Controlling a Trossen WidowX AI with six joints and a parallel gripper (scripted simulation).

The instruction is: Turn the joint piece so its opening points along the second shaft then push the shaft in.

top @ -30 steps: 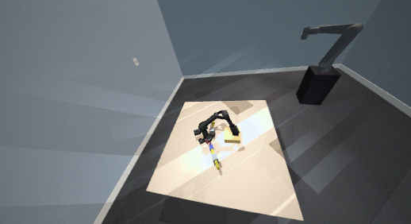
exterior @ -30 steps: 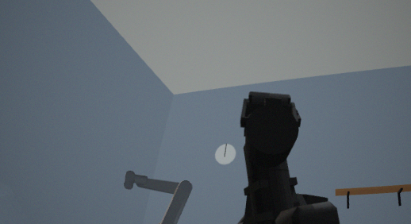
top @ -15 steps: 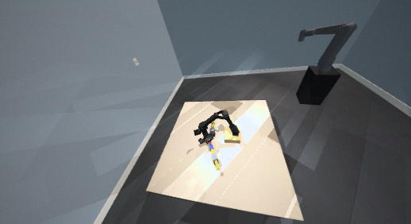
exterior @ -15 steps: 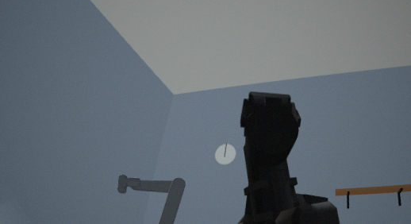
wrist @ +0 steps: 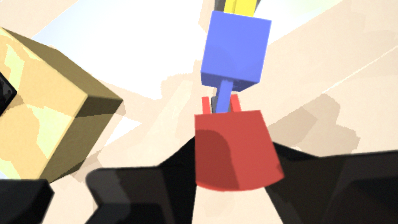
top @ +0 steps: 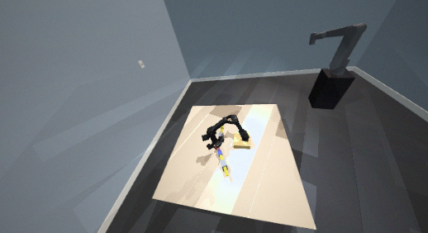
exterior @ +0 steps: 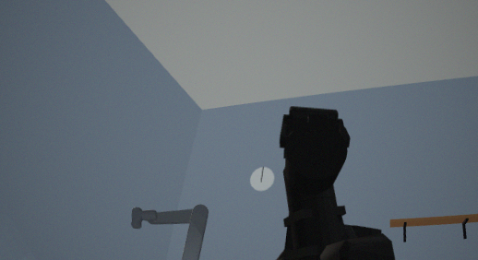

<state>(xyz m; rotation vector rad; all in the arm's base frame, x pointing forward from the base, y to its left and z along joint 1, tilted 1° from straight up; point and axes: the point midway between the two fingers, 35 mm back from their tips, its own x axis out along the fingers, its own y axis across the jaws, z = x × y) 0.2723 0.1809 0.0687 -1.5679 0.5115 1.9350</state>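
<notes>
The red joint piece (wrist: pixel 237 150) (top: pixel 216 148) lies between the fingers of my gripper (wrist: pixel 220 137) (top: pixel 215 147), which is shut on it. Red prongs at its far side reach around the narrow tongue of a blue square piece (wrist: pixel 236 47) (top: pixel 220 154). Behind the blue piece is a yellow shaft part (wrist: pixel 240 7); in the top view a grey block (top: pixel 223 162) and a yellow end (top: pixel 225 171) follow in line. Another yellow part (top: pixel 221 128) shows beyond the gripper, partly hidden by the arm. The joint's opening and its line to the second shaft cannot be seen.
The arm's base stands on a yellowish wooden block (top: pixel 242 144) (wrist: pixel 55 105), to the left in the wrist view. All stands on a pale table (top: pixel 273 198). A grey robot arm (top: pixel 344 45) (exterior: pixel 196 226) stands on a black pedestal (top: pixel 330 89) behind. The exterior view shows mainly walls and my dark arm (exterior: pixel 316 152).
</notes>
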